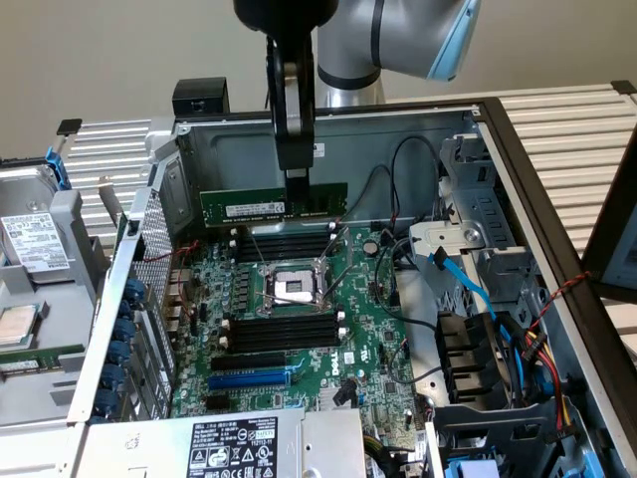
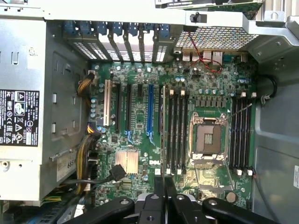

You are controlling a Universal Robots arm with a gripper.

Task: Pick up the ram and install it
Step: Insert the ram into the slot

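Crops the arm [image 1: 398, 40] at the exterior view's upper edge; hides a short stretch of the ram [image 1: 323, 199] behind the hand [image 1: 296, 189]; leaves print on the white label [image 1: 257, 208] and the power supply sticker [image 1: 236, 448] too small to read; cuts that sticker at the lower edge; from the wrist, gives the ram edge-on, both faces unseen

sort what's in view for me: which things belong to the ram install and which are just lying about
In the job: ram, gripped in the hand; black memory slots; motherboard.
Just lying about: power supply; blue cable; blue slot; drive on the exterior view's left.
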